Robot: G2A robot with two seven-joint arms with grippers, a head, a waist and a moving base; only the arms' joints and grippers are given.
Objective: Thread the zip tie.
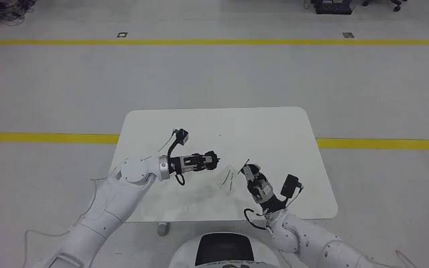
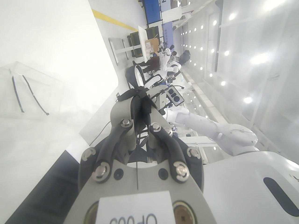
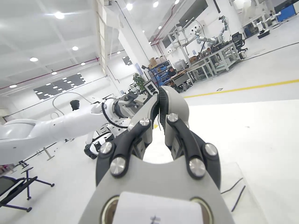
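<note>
The white surface (image 1: 295, 134) carries both arms over its near edge, the left arm reaching in from the robot's left and the right arm from its right. The two wrists point toward each other and the tool tips are close together but apart.

The left tool (image 1: 213, 160) has its fingers pressed together. In the left wrist view a thin black strap (image 2: 137, 176) runs back between them toward the palm, and a dark bunch sits at the fingertips (image 2: 130, 108); what that bunch is I cannot tell.

The right tool (image 1: 245, 169) is also pressed together, pinching a zip tie (image 3: 160, 120) whose thin tail hangs down between the pads (image 3: 167, 103). Whether it is the same tie as the strap in the left tool I cannot tell.

A clear tray (image 2: 53, 99) rests on the surface just below and between the two tools. Two loose zip ties (image 2: 16, 93) (image 2: 33, 94) lie side by side in it, apart from both tools.
</note>
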